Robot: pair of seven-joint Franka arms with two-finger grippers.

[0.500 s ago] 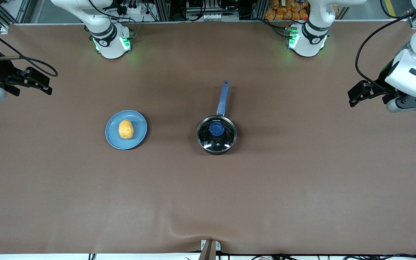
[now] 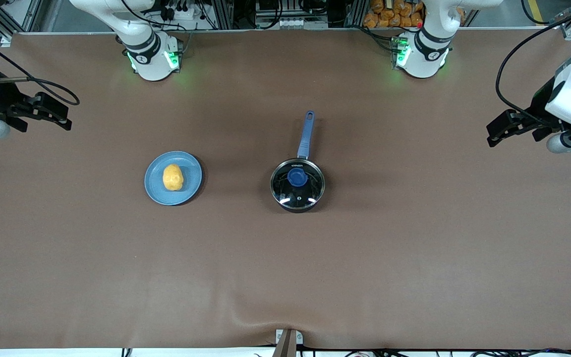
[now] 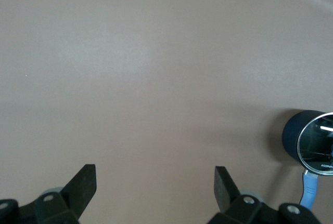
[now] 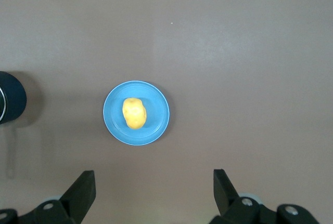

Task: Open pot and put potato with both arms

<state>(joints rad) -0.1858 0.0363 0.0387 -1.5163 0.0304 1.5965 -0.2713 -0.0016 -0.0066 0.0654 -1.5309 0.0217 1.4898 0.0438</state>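
The black pot [image 2: 297,184] stands mid-table with its glass lid and blue knob [image 2: 296,176] on; its blue handle [image 2: 305,134] points toward the robot bases. It shows at the edge of the left wrist view [image 3: 309,142]. The yellow potato [image 2: 172,177] lies on a light-blue plate [image 2: 159,191] toward the right arm's end, and also shows in the right wrist view [image 4: 134,113]. My left gripper [image 2: 493,138] is open and empty, high over the left arm's end of the table. My right gripper [image 2: 62,116] is open and empty, high over the right arm's end.
The brown table cover [image 2: 285,277] is bare apart from the plate and the pot. The arm bases [image 2: 154,57] stand along the table edge farthest from the front camera. A small metal bracket [image 2: 288,339] sits at the nearest edge.
My left gripper has moved a little outward, away from the pot. The right arm, pot and potato have not moved.
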